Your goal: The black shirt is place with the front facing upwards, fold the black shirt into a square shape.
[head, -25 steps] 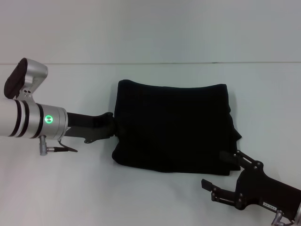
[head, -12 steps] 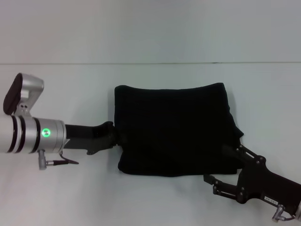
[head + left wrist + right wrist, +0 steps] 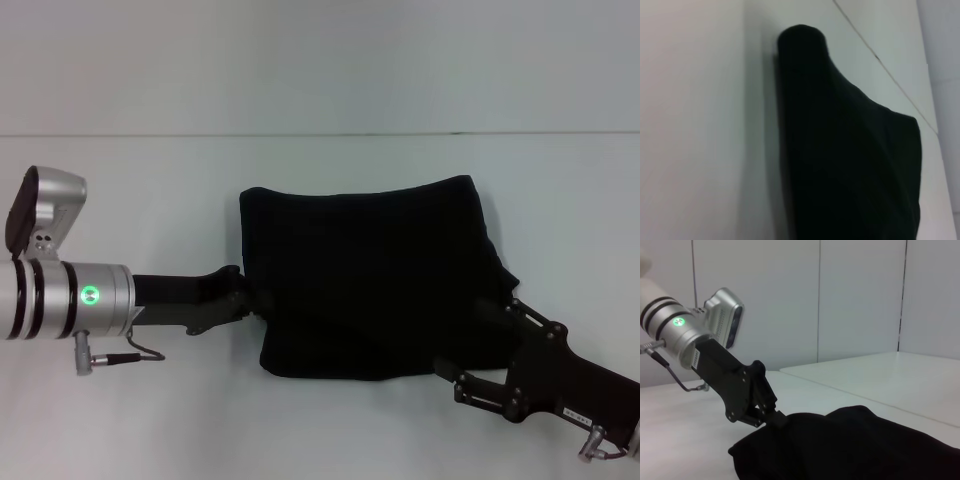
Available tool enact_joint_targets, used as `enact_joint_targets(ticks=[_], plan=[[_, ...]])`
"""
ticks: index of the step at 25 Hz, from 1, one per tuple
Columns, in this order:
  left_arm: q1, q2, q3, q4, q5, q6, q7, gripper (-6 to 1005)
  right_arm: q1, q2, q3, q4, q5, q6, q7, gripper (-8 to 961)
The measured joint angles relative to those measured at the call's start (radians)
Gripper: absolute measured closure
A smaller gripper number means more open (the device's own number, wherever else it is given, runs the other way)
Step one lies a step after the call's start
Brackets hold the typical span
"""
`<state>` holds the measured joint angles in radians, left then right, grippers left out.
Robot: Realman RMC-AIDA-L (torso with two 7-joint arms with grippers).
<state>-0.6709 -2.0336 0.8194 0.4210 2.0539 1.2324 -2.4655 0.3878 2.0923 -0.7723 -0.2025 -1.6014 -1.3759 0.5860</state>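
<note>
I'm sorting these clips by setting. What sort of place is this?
Probably a robot lab or test cell, not a home: a bare white table before plain pale wall panels, with only the folded black shirt on it, the left end effector and right end effector at its sides.

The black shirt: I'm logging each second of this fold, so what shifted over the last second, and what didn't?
The black shirt's near edge has crept toward the robot's right. The left gripper, at its left edge, moved nearer the robot, and the right gripper, at its near right corner, moved slightly away. The far edge shifted a little left, and the shirt remains folded, plain black side up.
</note>
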Motion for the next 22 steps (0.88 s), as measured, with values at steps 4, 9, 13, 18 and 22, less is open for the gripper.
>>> enact_joint_targets(ticks=[4, 9, 13, 18, 22], plan=[[0.003, 0.004, -0.003, 0.005, -0.002, 0.011, 0.010, 909, 0.002, 0.000, 0.003, 0.000, 0.000, 0.008, 0.000, 4], [0.039, 0.005, -0.013, 0.046, -0.032, 0.030, 0.043, 874, 0.004, 0.000, 0.012, 0.000, 0.000, 0.009, 0.000, 3], [0.080, -0.001, -0.084, 0.083, -0.061, 0.061, 0.183, 786, 0.005, 0.000, 0.027, 0.000, 0.000, 0.007, 0.000, 4], [0.130, -0.005, -0.207, 0.128, -0.119, 0.214, 0.645, 677, 0.015, 0.000, 0.076, 0.000, 0.000, -0.003, 0.017, 5], [0.176, -0.033, -0.225, 0.186, -0.169, 0.314, 1.007, 509, 0.034, 0.001, 0.118, 0.000, 0.000, -0.006, 0.048, 6]])
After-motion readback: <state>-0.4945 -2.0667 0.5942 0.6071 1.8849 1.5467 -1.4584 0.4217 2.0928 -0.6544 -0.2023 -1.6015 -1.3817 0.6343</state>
